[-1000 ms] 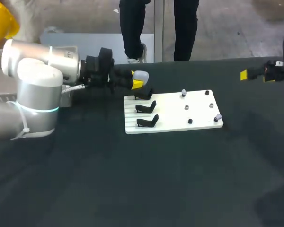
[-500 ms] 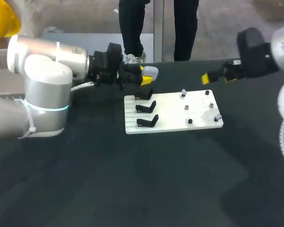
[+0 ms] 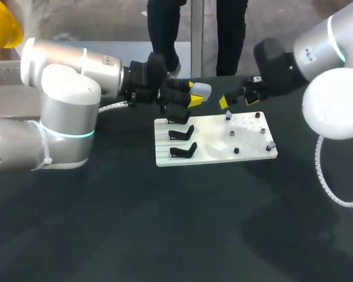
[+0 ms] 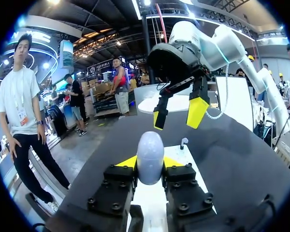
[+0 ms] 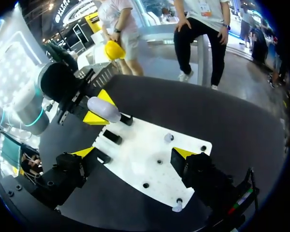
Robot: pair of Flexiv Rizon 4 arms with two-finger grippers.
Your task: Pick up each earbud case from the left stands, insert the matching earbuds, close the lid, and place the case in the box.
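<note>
Early stage: the left gripper (image 3: 191, 97) pinches a pale earbud case (image 3: 201, 90) between its fingers, held up over the far edge of the white board (image 3: 217, 154). The right gripper (image 3: 234, 98), fingers spread and holding nothing, hovers near the case. One earbud (image 3: 228, 114) and another (image 3: 272, 144) sit on board pegs. Inserting, closing the lid and boxing look undone; a grey box is in view behind the left arm.

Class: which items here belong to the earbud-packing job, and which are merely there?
Job: pale egg-shaped earbud case held in left end effector; white flat board; black stands; small earbuds; open right end effector.
Merely there: black table covering.
</note>
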